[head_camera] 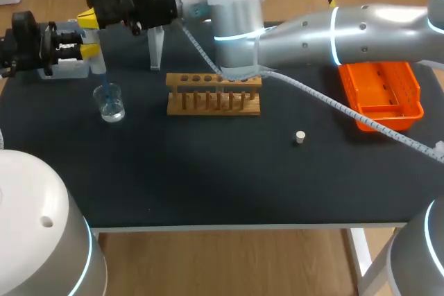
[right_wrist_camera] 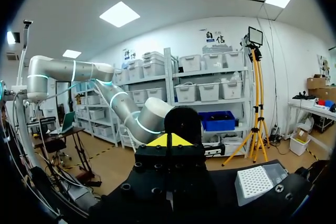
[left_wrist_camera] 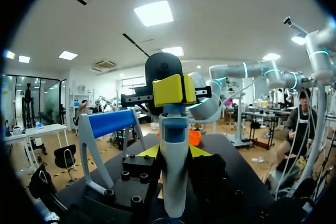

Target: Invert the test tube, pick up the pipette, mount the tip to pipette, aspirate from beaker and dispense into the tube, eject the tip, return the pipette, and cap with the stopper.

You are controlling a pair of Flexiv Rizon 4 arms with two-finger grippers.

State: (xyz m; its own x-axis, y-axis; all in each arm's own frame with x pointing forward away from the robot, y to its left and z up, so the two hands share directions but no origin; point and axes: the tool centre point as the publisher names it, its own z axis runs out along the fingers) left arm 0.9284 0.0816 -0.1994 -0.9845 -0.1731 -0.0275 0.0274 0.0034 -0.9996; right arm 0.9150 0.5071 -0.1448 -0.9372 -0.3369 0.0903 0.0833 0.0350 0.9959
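The grey-and-blue plastic pipette [left_wrist_camera: 173,182] stands upright, clamped from both sides by the left gripper [left_wrist_camera: 174,152], which is at a narrow opening with its fingers against the body. The pipette's tip points down into the clear glass beaker [head_camera: 109,104] of bluish liquid. The right gripper [head_camera: 89,17], its fingers closed together, sits on the pipette's top. Nearby are a white stand with a blue bar [left_wrist_camera: 112,122], a wooden tube rack [head_camera: 214,95], a small white stopper [head_camera: 300,137] and an orange tray — the right arm [head_camera: 312,32] crosses above the rack.

White stopper [head_camera: 300,137], orange tray [head_camera: 386,114]
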